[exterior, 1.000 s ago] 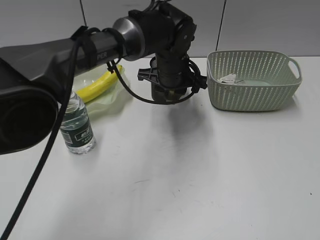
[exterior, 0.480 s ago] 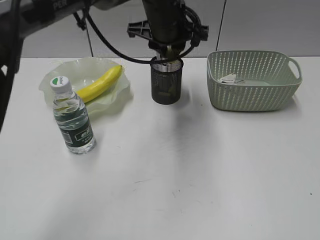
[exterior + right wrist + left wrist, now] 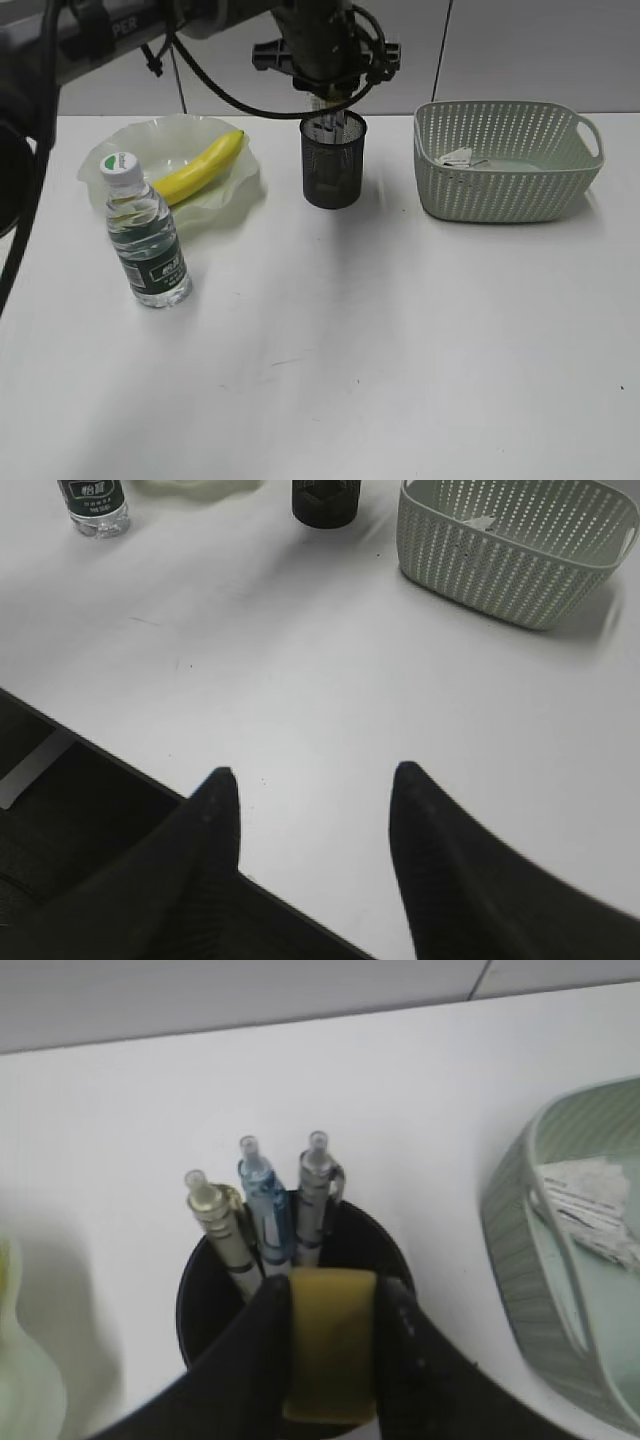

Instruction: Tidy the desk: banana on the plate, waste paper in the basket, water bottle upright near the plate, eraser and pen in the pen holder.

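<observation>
In the left wrist view my left gripper (image 3: 332, 1290) is shut on a yellow eraser (image 3: 330, 1350), held just above the black mesh pen holder (image 3: 190, 1295). Three pens (image 3: 267, 1205) stand in the holder. In the exterior view the left arm hangs over the pen holder (image 3: 333, 165). The banana (image 3: 200, 167) lies on the pale green plate (image 3: 130, 140). The water bottle (image 3: 146, 235) stands upright in front of the plate. The waste paper (image 3: 460, 157) lies in the basket (image 3: 505, 165). My right gripper (image 3: 315, 780) is open and empty over the desk's (image 3: 400, 340) front edge.
The basket (image 3: 560, 1290) sits close to the right of the pen holder, and the plate's rim (image 3: 15, 1380) close to its left. From the right wrist, the bottle (image 3: 95, 502), pen holder (image 3: 323, 500) and basket (image 3: 510, 545) stand far off along the desk's back.
The left arm has risen from low in front of the pen holder to above it, uncovering the plate, bottle and holder. The right gripper has not visibly moved.
</observation>
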